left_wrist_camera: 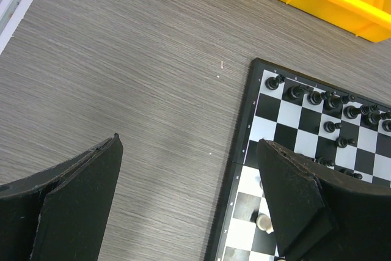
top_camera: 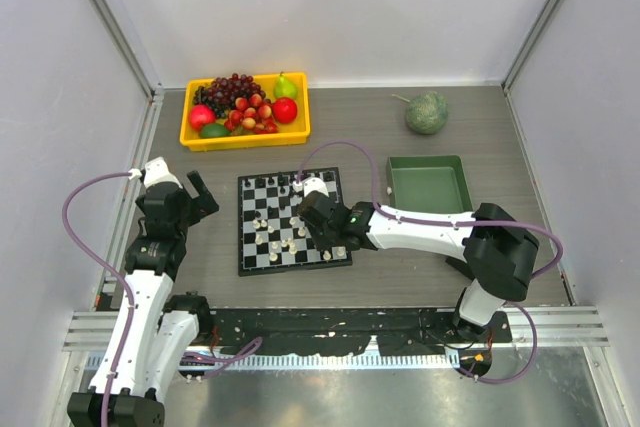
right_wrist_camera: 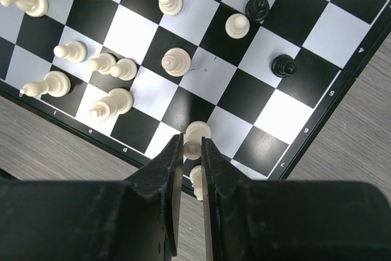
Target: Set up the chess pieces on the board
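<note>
The right fingers [right_wrist_camera: 175, 169] pinch nearly shut on a cream-white piece [right_wrist_camera: 195, 134] at the bottom centre of the right wrist view, near the board's [right_wrist_camera: 278, 116] edge, probably to reposition it, while the left fingers [left_wrist_camera: 293, 194] gape wide and empty above the tabletop [left_wrist_camera: 122, 59], out of the way.

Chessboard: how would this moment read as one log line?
right gripper: shut on white piece at board edge | left gripper: open, empty, above table beside board

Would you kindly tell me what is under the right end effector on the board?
A cream-white piece is pinched in the right end effector at the board edge. A second white piece shows lower in the gap. The squares it covers are hidden.
</note>
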Robot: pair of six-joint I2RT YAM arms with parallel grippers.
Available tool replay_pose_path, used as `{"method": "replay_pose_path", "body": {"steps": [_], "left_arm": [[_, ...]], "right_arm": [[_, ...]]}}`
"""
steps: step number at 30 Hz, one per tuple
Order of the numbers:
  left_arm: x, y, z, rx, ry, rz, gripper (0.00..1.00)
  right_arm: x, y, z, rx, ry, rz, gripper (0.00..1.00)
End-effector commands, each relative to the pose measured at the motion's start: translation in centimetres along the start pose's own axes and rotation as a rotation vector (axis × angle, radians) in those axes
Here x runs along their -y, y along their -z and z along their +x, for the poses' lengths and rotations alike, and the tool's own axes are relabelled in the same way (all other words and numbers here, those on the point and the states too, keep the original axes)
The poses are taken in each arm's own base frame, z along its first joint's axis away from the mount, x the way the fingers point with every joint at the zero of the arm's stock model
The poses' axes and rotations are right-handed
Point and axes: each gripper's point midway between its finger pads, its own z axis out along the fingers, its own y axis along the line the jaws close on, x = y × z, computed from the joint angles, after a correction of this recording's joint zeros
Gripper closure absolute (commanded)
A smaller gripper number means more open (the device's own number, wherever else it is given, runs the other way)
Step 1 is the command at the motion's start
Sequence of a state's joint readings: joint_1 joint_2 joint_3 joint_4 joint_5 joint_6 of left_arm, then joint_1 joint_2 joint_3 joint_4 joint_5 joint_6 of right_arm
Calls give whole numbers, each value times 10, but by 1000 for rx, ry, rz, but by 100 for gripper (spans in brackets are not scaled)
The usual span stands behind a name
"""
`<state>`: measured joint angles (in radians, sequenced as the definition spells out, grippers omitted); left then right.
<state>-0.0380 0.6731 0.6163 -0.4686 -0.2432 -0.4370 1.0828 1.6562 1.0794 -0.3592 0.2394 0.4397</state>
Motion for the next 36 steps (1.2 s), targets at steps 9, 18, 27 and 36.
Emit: {"method": "replay_pose_path", "body": {"steps": [9,18,27,36], "left_arm": [[-1,1,-10,39,3,-2,1],[-2,1,-9,40,2,-8,1],[-4,1,-8,39,-2,-15,1],[-4,2,-8,37,-1,-10,1]], "right_arm": [[-16,3,-23,60,-4,-44,80],[-3,-3,-39,98,10,36,81],[-5,6,-54,120,14,24,62],[-24,4,-75,135,48,-38,58]]}}
